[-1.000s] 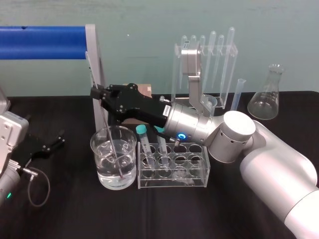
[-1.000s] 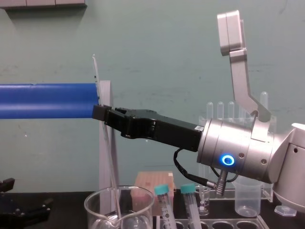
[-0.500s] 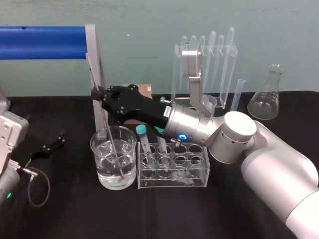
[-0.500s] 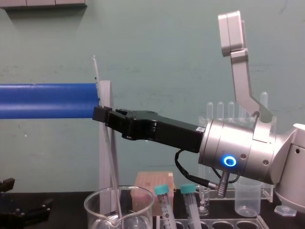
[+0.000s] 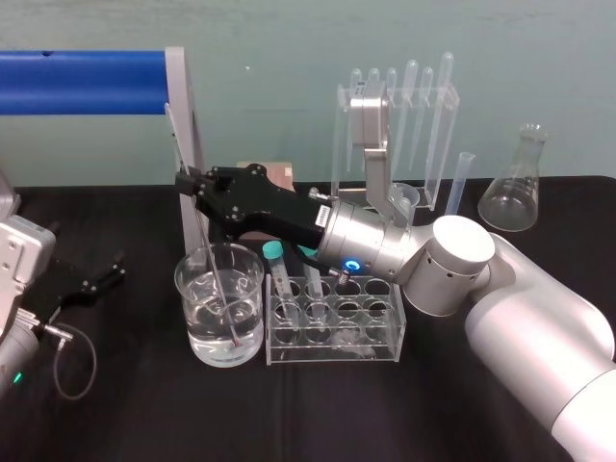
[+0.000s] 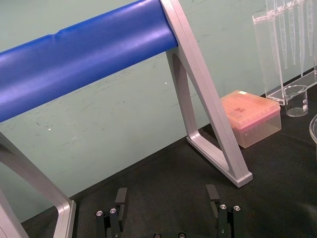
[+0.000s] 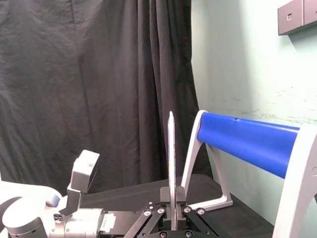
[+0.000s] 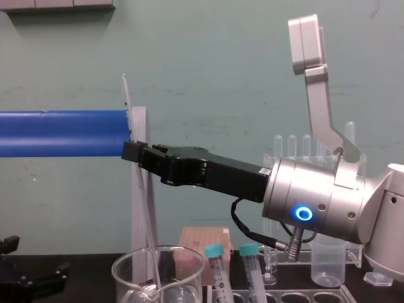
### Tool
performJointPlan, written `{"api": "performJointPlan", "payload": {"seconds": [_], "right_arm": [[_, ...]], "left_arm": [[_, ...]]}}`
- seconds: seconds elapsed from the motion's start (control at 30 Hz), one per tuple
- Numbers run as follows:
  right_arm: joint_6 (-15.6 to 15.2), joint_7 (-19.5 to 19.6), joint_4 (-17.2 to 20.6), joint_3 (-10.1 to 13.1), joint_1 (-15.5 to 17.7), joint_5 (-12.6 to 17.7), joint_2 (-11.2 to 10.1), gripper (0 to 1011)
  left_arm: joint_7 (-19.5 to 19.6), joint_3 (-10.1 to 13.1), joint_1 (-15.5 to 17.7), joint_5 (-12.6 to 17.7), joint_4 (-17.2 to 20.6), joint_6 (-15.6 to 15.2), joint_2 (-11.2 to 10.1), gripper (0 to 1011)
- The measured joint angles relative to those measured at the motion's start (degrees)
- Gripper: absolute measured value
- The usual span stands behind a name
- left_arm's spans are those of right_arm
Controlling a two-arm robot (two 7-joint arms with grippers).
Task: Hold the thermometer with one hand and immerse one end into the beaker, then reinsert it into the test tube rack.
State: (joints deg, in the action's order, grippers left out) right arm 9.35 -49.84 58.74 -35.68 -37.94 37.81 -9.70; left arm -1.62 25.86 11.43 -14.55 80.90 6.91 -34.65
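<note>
- The right pincer (image 5: 185, 181) is pressed together on the thermometer (image 5: 199, 223), pinching it on the upper part of its length, above the far-left rim of the beaker (image 5: 185, 308).
- From the grip, the rod's long axis runs steeply down, leaning slightly toward the robot's right. Its top end pokes up past the fingers and its lower end is under the water, close to the beaker floor. Whether it touches, I cannot tell.
- The test tube rack (image 5: 332, 351) stands just beside the beaker, on the robot's right. The likely next move is to lift along the rod's axis until the tip clears the rim, then shift right.
- A teal-capped tube (image 5: 279, 279) fills a hole near the beaker and should be avoided.
- The left pincer (image 5: 117, 267) is spread and held above the counter (image 5: 144, 414), well away from the rack.
</note>
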Motion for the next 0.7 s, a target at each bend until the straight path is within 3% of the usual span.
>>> {"api": "performJointPlan", "payload": {"seconds": [0.7], "right_arm": [[0.0,0.1,0.1,-0.1,0.1,-0.1,-0.1,55]], "left_arm": [[0.0,0.0,0.0,0.0,0.0,0.0,0.0,1008]]}}
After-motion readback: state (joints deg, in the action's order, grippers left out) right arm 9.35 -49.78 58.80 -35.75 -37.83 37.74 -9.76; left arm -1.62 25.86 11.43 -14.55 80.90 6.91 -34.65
